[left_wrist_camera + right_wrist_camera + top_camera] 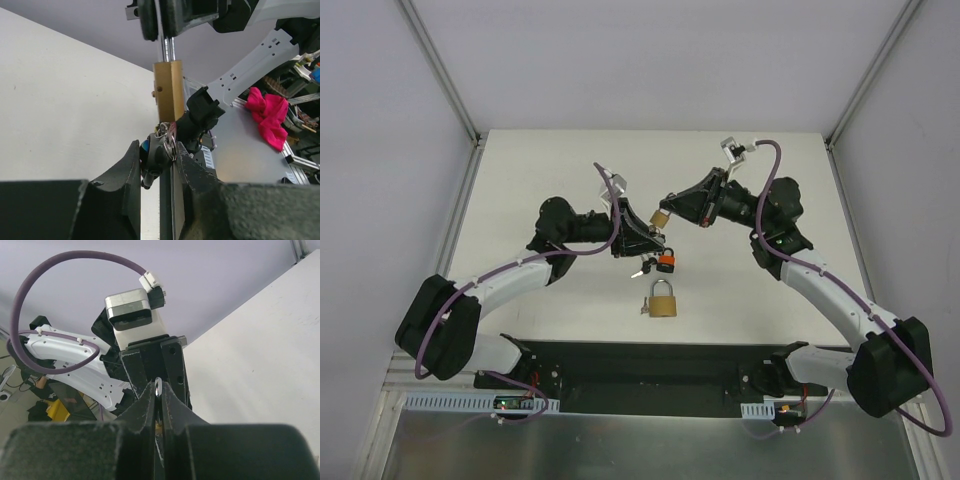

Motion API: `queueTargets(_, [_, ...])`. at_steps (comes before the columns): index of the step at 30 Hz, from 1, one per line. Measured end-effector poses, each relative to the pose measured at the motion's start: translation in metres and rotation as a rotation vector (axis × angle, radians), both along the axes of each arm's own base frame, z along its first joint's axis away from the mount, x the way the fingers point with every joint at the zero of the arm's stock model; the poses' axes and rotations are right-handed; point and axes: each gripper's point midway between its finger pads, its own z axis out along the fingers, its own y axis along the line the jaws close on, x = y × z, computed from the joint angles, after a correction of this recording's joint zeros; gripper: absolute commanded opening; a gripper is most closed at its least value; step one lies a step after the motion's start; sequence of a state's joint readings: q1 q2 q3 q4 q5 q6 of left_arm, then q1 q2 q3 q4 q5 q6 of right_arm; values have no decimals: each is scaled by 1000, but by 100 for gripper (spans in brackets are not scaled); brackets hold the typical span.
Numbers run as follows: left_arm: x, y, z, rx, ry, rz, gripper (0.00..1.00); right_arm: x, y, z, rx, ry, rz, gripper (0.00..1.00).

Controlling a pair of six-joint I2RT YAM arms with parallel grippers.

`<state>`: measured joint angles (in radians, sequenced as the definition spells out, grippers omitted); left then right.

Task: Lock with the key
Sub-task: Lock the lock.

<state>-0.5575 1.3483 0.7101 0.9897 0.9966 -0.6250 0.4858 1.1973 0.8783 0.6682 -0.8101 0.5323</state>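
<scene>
A brass padlock point(168, 90) hangs upright in mid-air, its silver shackle point(158, 386) pinched in my shut right gripper point(666, 208) above it. Below the lock body, my left gripper point(157, 150) is shut on the black-headed key point(155, 156), whose head and ring sit squeezed between both fingers. The key points up at the underside of the lock; whether its blade is in the keyhole is hidden. From above, the two grippers meet at the middle of the table, and a small orange-and-black padlock shows beside them.
A second brass padlock point(662, 299) lies flat on the white table point(540, 180), just nearer than the grippers. A black strip point(640, 365) runs along the near edge between the arm bases. A pink cloth point(267, 112) lies off the table.
</scene>
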Motion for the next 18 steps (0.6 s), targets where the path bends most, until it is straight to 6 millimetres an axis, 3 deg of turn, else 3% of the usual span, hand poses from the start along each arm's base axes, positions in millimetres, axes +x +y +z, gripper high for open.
queueTargets(5, [-7, -1, 1, -4, 11, -30, 0, 2, -1, -3, -3, 7, -7, 0])
queueTargets(18, [-14, 4, -10, 16, 43, -30, 0, 7, 2, -12, -18, 24, -6, 1])
